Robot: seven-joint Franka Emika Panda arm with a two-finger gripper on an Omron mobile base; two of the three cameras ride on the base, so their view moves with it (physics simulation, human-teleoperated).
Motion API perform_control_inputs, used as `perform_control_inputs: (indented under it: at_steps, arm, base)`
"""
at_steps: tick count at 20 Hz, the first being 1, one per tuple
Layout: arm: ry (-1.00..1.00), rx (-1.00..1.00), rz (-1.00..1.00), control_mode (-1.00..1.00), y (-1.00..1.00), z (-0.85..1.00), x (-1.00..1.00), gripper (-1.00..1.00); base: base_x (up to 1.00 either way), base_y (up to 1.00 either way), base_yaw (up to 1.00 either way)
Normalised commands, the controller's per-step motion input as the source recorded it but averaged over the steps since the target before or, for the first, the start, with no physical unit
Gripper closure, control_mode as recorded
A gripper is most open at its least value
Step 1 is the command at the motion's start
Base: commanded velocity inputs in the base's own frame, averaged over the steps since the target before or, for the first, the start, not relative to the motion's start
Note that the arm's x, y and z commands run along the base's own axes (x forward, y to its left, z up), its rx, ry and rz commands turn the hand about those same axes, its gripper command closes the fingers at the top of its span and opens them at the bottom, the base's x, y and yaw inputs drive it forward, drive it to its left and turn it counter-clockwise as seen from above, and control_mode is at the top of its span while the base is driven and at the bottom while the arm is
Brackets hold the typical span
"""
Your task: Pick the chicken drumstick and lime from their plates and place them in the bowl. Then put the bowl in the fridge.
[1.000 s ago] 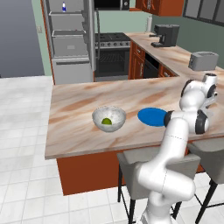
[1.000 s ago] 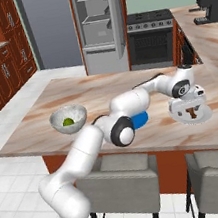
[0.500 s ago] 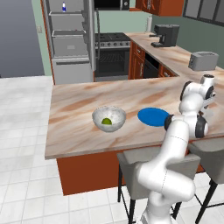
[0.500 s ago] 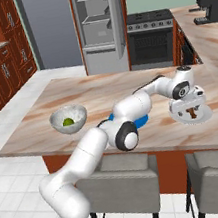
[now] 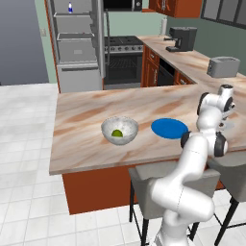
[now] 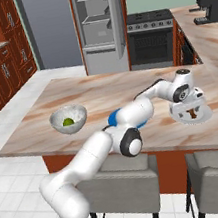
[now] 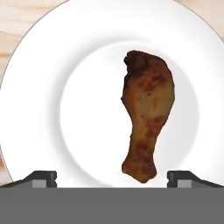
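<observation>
The brown chicken drumstick (image 7: 145,116) lies on the white plate (image 7: 39,109), bone end toward my fingertips. My gripper (image 7: 112,178) hangs open just above it, nothing between the fingers. From the right base view the gripper (image 6: 188,103) hovers over the white plate (image 6: 179,117) and drumstick (image 6: 196,113) at the counter's right end. The speckled bowl (image 5: 119,129) holds the lime (image 5: 116,133); the bowl (image 6: 68,119) and lime (image 6: 68,121) sit at the counter's left. The blue plate (image 5: 169,128) is bare. The fridge (image 5: 77,43) stands with its door open.
A black oven range (image 5: 122,57) stands beside the fridge. A coffee machine (image 5: 180,38) and a toaster (image 5: 222,66) sit on the side counter. Grey stools (image 6: 123,179) stand under the island's near edge.
The hand has sunk slightly toward the white plate. The drumstick, bowl and lime have not moved.
</observation>
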Motion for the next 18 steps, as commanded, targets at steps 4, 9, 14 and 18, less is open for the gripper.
perform_control_inputs:
  at_steps: [4, 9, 14, 18]
  arm:
    - [0.0, 0.0, -0.01, -1.0, -0.18, -0.05, 0.21, -1.0]
    - [0.05, 0.02, 0.0, -1.0, -0.2, -0.01, 0.21, -1.0]
    - [0.15, 0.11, 0.0, -1.0, -0.13, 0.0, 0.22, 1.0]
    - [0.18, 0.17, 0.0, -1.0, -0.12, 0.04, 0.23, 1.0]
  base:
    - [0.0, 0.0, 0.0]
    - [0.0, 0.0, 0.0]
    - [0.0, 0.0, 0.0]
    - [0.0, 0.0, 0.0]
